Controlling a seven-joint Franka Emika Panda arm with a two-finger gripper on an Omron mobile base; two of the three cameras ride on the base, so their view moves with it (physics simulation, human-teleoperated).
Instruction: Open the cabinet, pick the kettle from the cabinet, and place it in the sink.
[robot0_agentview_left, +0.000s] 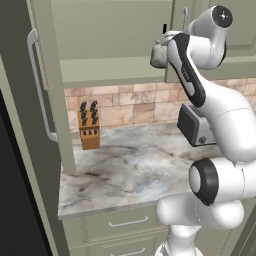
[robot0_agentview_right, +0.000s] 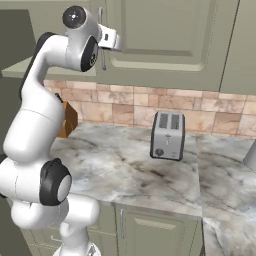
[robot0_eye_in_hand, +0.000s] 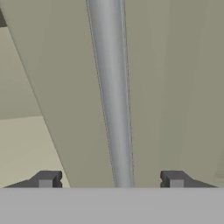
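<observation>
From the left base view, the cabinet (robot0_agentview_left: 100, 35) stood with its left door swung open, that door's long silver handle (robot0_agentview_left: 40, 85) facing the camera. The kettle (robot0_agentview_left: 160, 52) sat on the cabinet's bottom shelf, at the right end of the opening, partly hidden behind the white arm. Below the cabinet, the knife block (robot0_agentview_left: 89, 125) stood against the brick backsplash, and the toaster (robot0_agentview_left: 192, 127) showed on the marble table (robot0_agentview_left: 125, 170) behind the arm's forearm.

From the right base view, the arm reached up to the cabinet's closed door, the hand at its vertical bar handle (robot0_agentview_right: 102, 55). The toaster (robot0_agentview_right: 167, 135) stood on the table below and to the right of that handle.

In the hand view, the gripper (robot0_eye_in_hand: 110, 179) faced the door panel – its two dark fingertips (robot0_eye_in_hand: 46, 179) stood wide apart, one on each side of the silver bar handle (robot0_eye_in_hand: 111, 96), which ran straight up between them. The jaws were spread well clear of the bar on both sides, touching nothing and holding nothing.
</observation>
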